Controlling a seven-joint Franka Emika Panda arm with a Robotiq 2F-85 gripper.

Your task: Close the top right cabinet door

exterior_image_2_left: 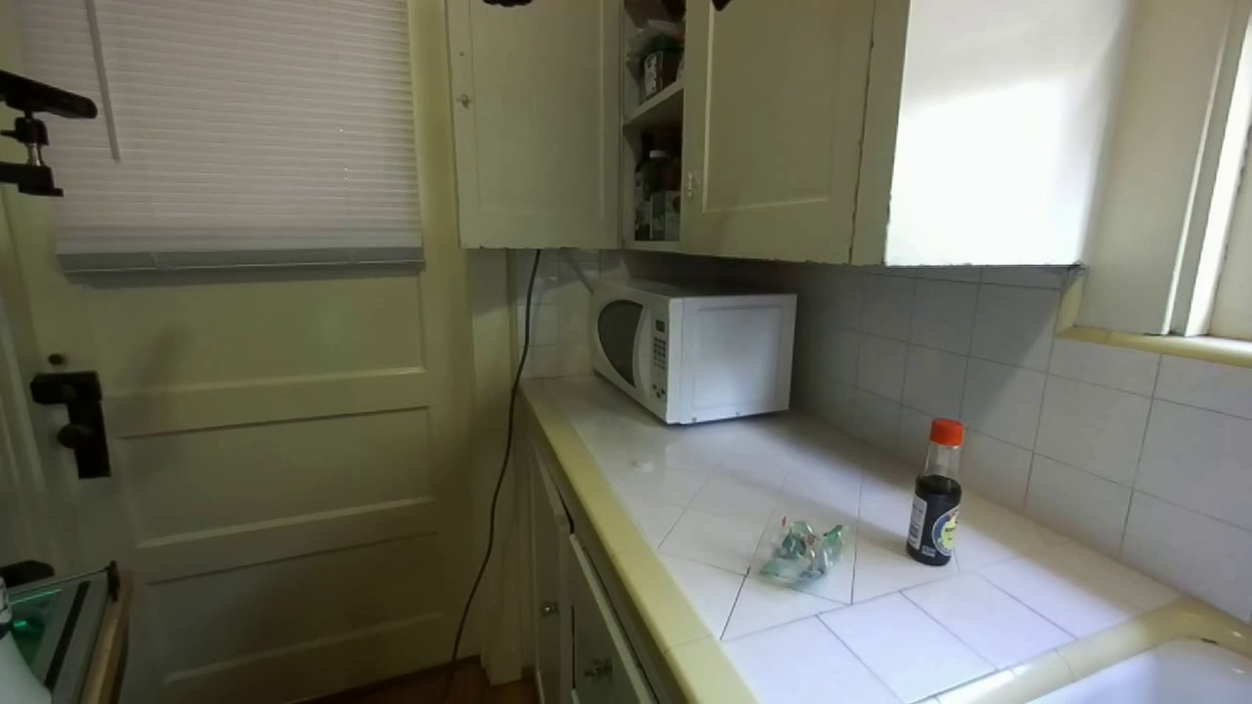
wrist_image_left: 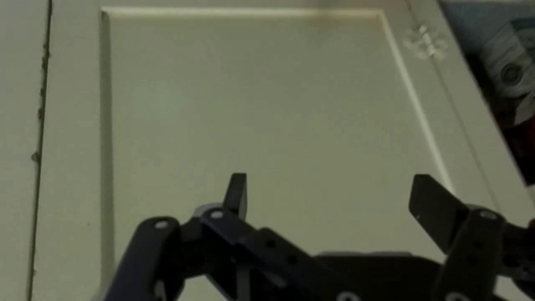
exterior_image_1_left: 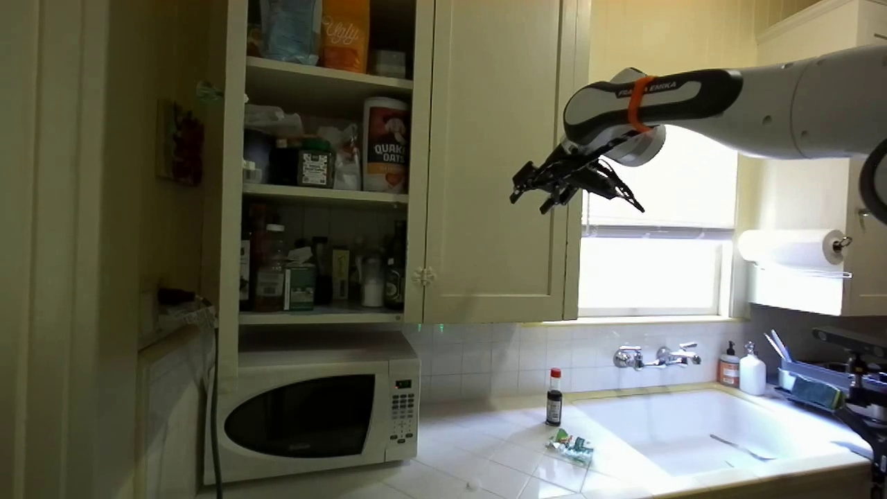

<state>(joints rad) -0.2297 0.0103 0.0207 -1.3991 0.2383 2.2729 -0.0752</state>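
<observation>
"Where does the top right cabinet door stand?"

"Ahead of the gripper, filling most of the wrist view. It looks flush with the cabinet frame, so I'd call the closing all but done. Whether it's latched, I can't tell."

"And the knob?"

"Lower than the tool, toward the stocked shelves. That's the edge to press if the door needs more; the opposite edge, presumably hinged, would waste the push."

"Are we holding anything?"

"Nothing. The jaws are spread well apart, with plain panel showing between them. Contact with the door I can't judge."

"Then how would you finish?"

"Bring the fingertips together first, so neither snags the knob, then lean gently and squarely on the flat border above it. Once the door seats, draw straight back."

"Anything to steer clear of?"

"The oats canister past the knob edge, and, well below the tool, the microwave. Keep sideways drift small and the push light."
</observation>
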